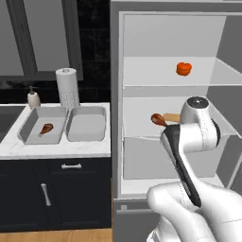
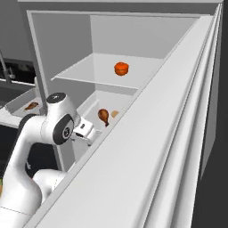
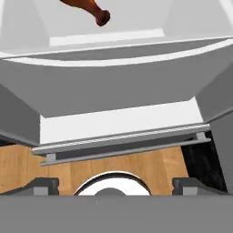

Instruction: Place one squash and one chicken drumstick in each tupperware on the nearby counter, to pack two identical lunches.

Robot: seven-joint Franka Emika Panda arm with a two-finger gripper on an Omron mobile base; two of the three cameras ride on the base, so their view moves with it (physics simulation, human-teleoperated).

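**Mia:** Looking in the open fridge, I see one chicken drumstick [image 1: 158, 119] on the middle shelf [image 1: 142, 130]. A pale tan squash [image 1: 173, 116] lies just beside it. The orange round squash [image 1: 184, 69] sits alone on the shelf above.

**Ben:** And the other drumstick [image 1: 46, 128]?

**Mia:** It lies in the left tupperware [image 1: 28, 124] on the white desk [image 1: 56, 150]. The right tupperware [image 1: 86, 124] next to it has nothing in it yet.

**Ben:** Where is the end effector [image 2: 84, 132]?

**Mia:** It is near the front of the fridge, below and in front of the middle shelf. It holds nothing. Its two dark tips sit far apart at the bottom of the hand view, so I think it is open.

**Ben:** Which food should it take?

**Mia:** I think the drumstick in the fridge, since it is closest. The hand view shows its thin bone end [image 3: 101, 17] just past the shelf edge.

**Ben:** How will it feel?

**Mia:** Small and light, I guess. It looks shiny, so it may be slippery. The fat end is round and could roll or pop out. I would pinch it across the middle, where fat turns to thin.

**Ben:** And the squash?

**Mia:** They look hard, not squishy. The long tan one should be pinched across its narrow width. The round one has ribs, so the fingers could sit in the grooves.
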